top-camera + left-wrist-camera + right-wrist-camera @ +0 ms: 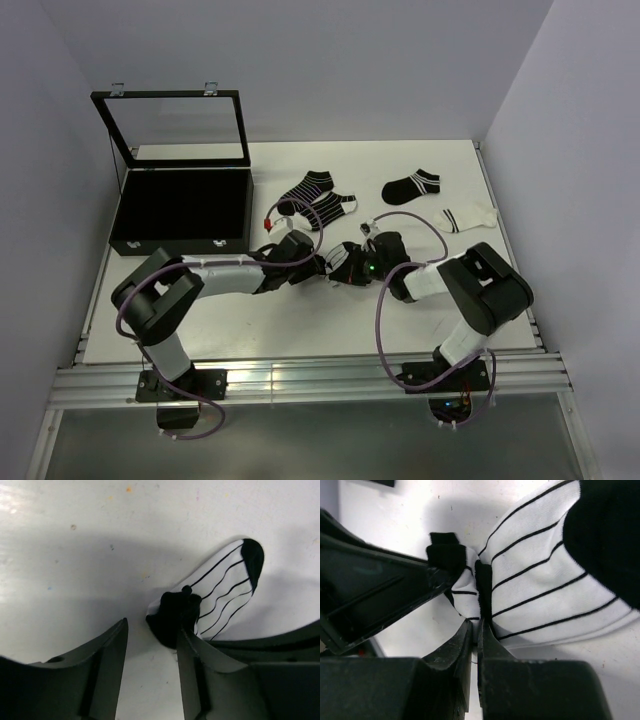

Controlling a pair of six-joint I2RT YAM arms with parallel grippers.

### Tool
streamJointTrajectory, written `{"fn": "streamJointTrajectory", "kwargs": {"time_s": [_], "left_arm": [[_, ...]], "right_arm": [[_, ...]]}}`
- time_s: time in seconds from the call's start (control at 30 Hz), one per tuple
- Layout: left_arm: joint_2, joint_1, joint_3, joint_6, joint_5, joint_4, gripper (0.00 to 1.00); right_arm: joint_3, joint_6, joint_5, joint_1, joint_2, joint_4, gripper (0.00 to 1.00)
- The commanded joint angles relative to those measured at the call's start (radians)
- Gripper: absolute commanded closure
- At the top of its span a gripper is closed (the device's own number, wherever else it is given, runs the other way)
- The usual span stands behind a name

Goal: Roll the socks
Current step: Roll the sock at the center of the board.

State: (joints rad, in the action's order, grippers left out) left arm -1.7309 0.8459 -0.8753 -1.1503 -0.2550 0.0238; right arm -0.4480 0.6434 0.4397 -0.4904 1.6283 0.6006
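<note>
**At mid-table: 1 sock pinched, roll barely begun**

Along the bottom edge of the overhead view, the 2 arm bases sit bolted to the rail. Both arms reach to the middle of the table (300,330), where their tips meet. There the right gripper (476,625) is clamped on the white striped sock (540,580), its fingers almost together with a thin pleat of cloth nipped between them. The left gripper (152,630) has its fingers apart, with bare tabletop showing in the gap. The sock's bunched black cuff (172,615) lies against the fingertip on the right of that view, touched but not held.

By my reading the roll is only starting. The cuff end is gathered into a lump, while the rest lies flat, running to the black toe (252,560) at upper right. The next move likely calls for the left fingers to close on that lump and turn it toward the toe while the right anchors the cloth. If both let go at once, the turn could spring open.

The cloth is a soft, thin knit, white with fine black lines, and it creases readily at the pinch. The fingers are hard matte black with flat faces, and the tabletop is smooth, white and faintly speckled.

Farther up the overhead view, 4 more socks lie flat. At centre are 2 dark striped socks (315,200), overlapping, with a black sock (412,185) and a white sock (468,215) to their right. At upper left stands a black case (185,210) with its glass lid (175,125) raised.
</note>
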Motion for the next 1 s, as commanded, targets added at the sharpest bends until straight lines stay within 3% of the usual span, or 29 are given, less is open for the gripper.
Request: {"fn": "streamJointTrajectory", "kwargs": {"time_s": [0.0, 0.17, 0.77, 0.97], "left_arm": [[0.053, 0.007, 0.055, -0.028, 0.002, -0.048, 0.47], [0.093, 0.007, 0.117, -0.046, 0.013, 0.036, 0.34], [0.096, 0.005, 0.274, 0.001, 0.039, 0.456, 0.3], [0.042, 0.007, 0.236, 0.044, 0.039, 0.449, 0.34]], "right_arm": [[0.034, 0.073, 0.057, 0.053, 0.07, 0.014, 1.0], [0.037, 0.13, 0.149, 0.113, 0.142, 0.07, 1.0], [0.048, 0.211, 0.231, 0.205, 0.24, 0.107, 0.97], [0.051, 0.214, 0.231, 0.21, 0.246, 0.108, 0.96]]}}
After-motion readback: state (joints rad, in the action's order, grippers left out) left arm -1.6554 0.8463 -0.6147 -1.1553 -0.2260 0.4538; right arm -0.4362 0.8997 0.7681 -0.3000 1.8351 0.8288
